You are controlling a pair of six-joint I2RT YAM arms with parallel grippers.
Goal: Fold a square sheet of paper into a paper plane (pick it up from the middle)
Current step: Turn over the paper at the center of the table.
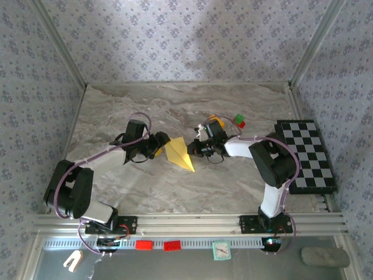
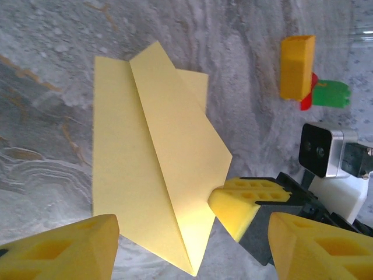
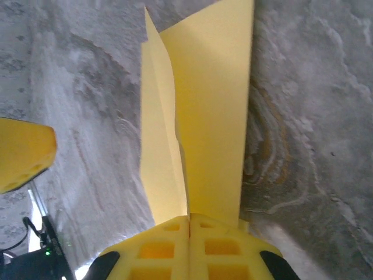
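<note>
Right gripper (image 3: 189,224) pressed together, pinching end of paper plane (image 3: 213,105) | left gripper (image 2: 192,230) spread, we note, just beside it | surface (image 3: 309,116) marbled grey

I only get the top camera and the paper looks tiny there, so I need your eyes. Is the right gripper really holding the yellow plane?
Observer: Yes. In the right wrist view, the right gripper is shut, with its fingers pressed together and pinching the paper plane.
Operator: Is the plane lying flat?
Observer: Not quite. One flap stands up along the centre crease.
Operator: What about the left gripper?
Observer: In the left wrist view, the left gripper is open. Its fingers sit on either side of the plane's pointed end and grip nothing.
</note>
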